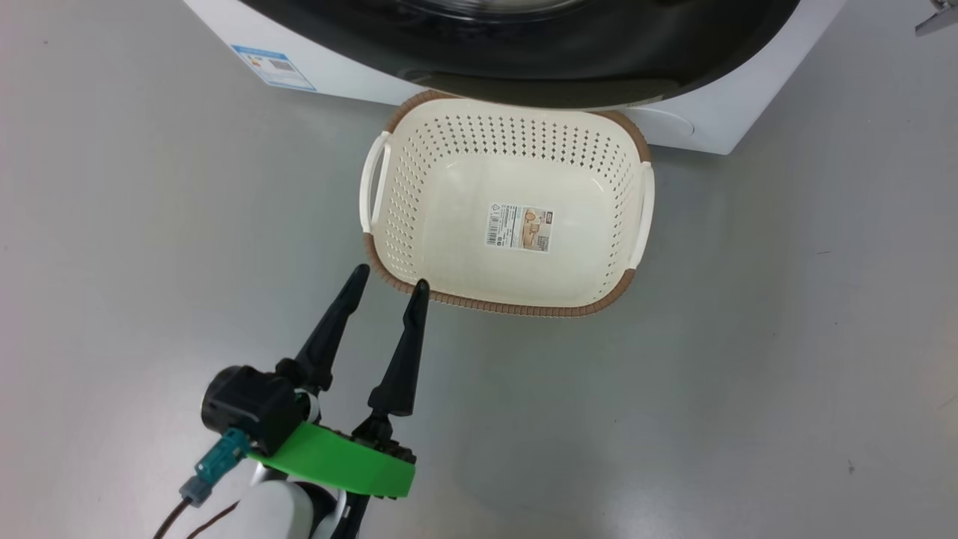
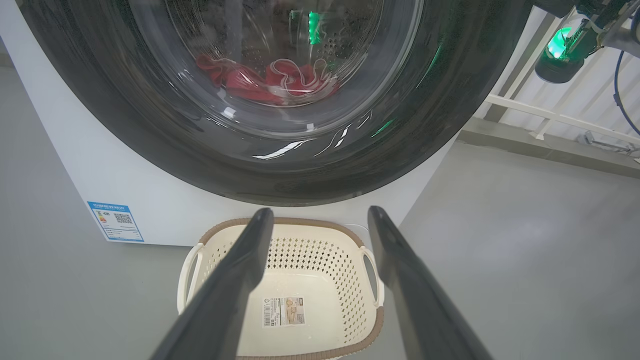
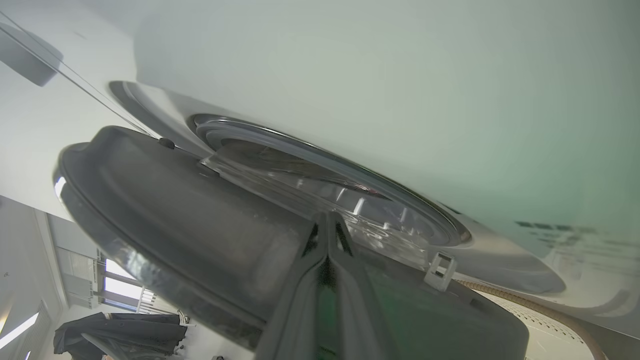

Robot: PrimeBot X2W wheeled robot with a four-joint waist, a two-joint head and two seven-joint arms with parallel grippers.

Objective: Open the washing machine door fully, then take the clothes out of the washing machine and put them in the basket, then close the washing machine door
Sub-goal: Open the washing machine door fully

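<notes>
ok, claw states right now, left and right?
Left claw: open, empty, by the basket.
Right claw: shut, nothing in it, at the door.

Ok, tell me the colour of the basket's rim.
Brown with a woven look; the rim of the cream basket shows best in the head view.

black long-fingered tool [image 1: 392, 277], green bracket [image 1: 337, 460]

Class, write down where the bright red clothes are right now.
In the left wrist view, top centre, the bright red clothes lie inside the white washing machine, behind its black-rimmed glass door, above the cream perforated basket.
</notes>
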